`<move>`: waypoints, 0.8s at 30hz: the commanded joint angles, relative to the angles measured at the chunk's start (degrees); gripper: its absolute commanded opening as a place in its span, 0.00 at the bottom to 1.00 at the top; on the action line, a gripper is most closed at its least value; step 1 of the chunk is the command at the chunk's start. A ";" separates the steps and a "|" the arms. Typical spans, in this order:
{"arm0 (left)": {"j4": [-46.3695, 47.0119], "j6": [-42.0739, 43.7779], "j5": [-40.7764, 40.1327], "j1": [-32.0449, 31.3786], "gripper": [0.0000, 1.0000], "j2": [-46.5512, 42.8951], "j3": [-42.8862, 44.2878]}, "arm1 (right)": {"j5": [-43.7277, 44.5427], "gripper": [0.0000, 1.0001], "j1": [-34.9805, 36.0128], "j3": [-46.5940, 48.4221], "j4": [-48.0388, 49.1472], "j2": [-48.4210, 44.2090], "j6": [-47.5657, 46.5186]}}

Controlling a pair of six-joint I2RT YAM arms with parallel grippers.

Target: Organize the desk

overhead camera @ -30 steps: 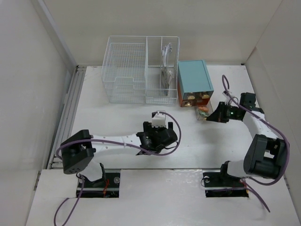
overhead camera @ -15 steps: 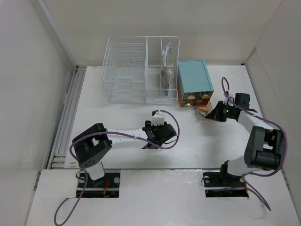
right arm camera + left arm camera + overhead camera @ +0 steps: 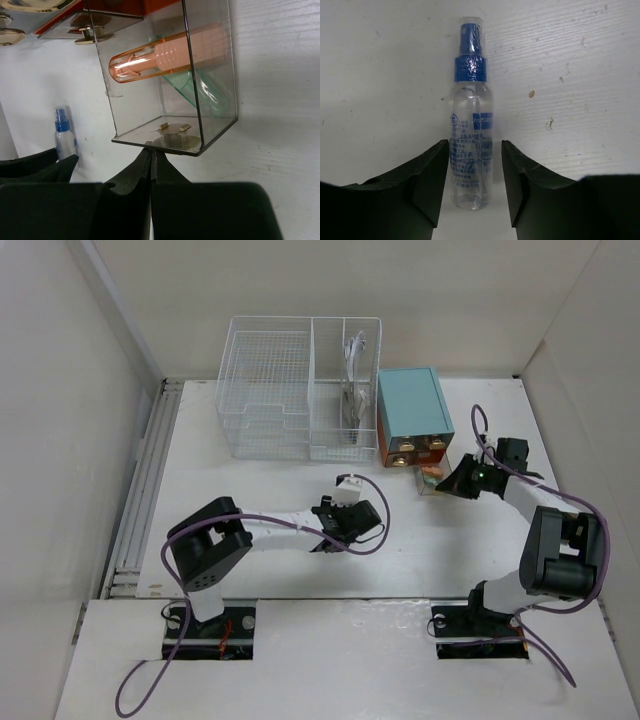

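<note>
At left end effector (image 3: 474,165): fingers part open, gripping nothing. Between them, flat on the tabletop (image 3: 580,75), a clear spray bottle (image 3: 470,125) with blue cap, nozzle pointing away from the wrist, base nearest the palm. Narrow gap on either side of the bottle body; no contact seen.

At right end effector (image 3: 151,152): fingers pressed together, no gap. Tips right at the near front edge of a clear drawer (image 3: 212,107), drawn out from the teal box (image 3: 412,410). Small pull (image 3: 172,129) just beyond the tips, seen through the drawer front. Actual pinch on it: cannot tell. Inside the drawer, ahead of the tips: a pink tube (image 3: 170,55) lying crosswise, a pale green item (image 3: 202,92) partly behind it. Off to this end effector's left, low in the wrist view: the same spray bottle, plus the dark bulk of the other end effector.

Well ahead of the left end effector, at the back of the tabletop: white wire basket (image 3: 300,390), just beside the teal box.

Step in hand, judged: pick-up of the spray bottle by the left side, drawer held or steadied open by the right. Probably early in the tidying, with the bottle loose on the tabletop and the drawer open.

Next move, judged: close the left fingers squarely on the bottle body, mid-length, then lift clear. Round, slick plastic; risk of rolling or slipping out sideways under an off-centre squeeze. Keep the right side steady to stop the drawer shifting.
</note>
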 commanded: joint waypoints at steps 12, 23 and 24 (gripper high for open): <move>-0.60 1.09 2.47 0.59 0.52 1.84 1.83 | 1.57 0.00 0.67 -1.12 1.12 -1.81 -0.05; 1.15 0.57 3.52 0.59 0.63 -2.38 -0.36 | 7.81 0.00 0.67 0.19 4.28 -0.41 1.17; 1.68 0.57 3.52 0.59 0.63 -2.38 -0.37 | 7.81 0.00 0.67 0.90 4.80 0.12 1.78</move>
